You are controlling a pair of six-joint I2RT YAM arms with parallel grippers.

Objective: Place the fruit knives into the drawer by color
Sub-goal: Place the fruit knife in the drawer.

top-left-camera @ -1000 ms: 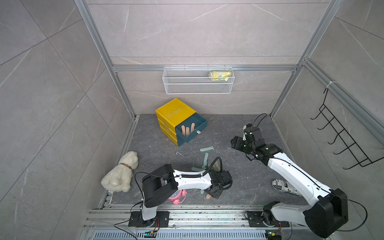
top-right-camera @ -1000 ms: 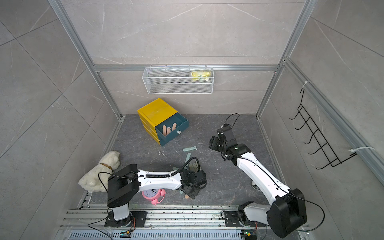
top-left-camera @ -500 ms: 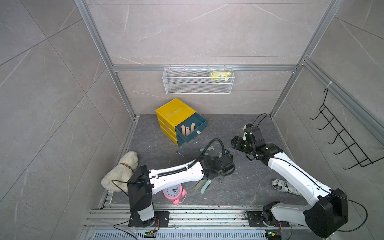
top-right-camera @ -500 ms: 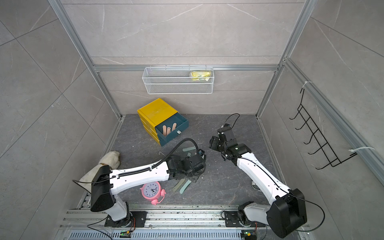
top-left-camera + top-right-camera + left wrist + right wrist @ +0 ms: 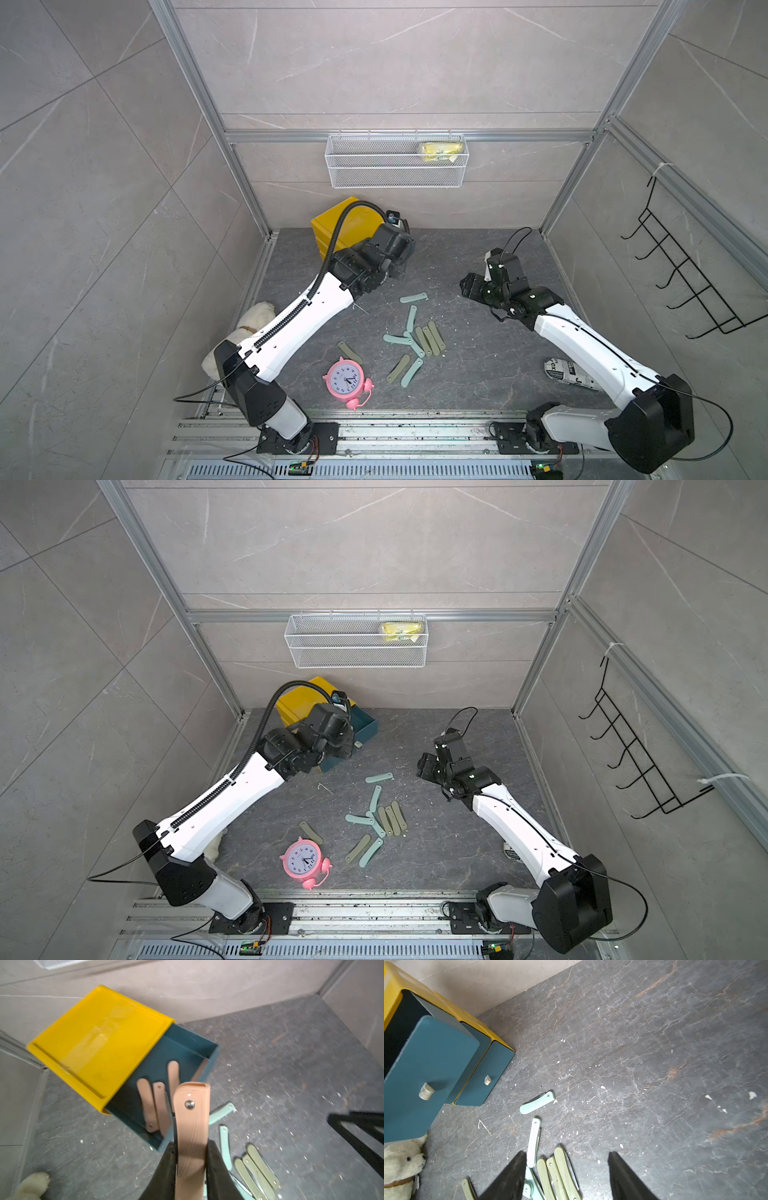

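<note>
Near the front wall of the drawer (image 5: 187, 1047), pinches a pink knife (image 5: 192, 1118) tight in the left hand (image 5: 191, 1145); risks clipping that wall if released early; holds the right hand (image 5: 566, 1154) parted, empty.

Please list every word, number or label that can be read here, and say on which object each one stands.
"ex": on the black-and-white printed roll lying on the floor; its other letters are unreadable.
Pink alarm clock: dial numerals, too small to read.
Yellow packet in the wire basket: print too blurred to read.
Fruit knives and yellow drawer unit: no text seen.
</note>
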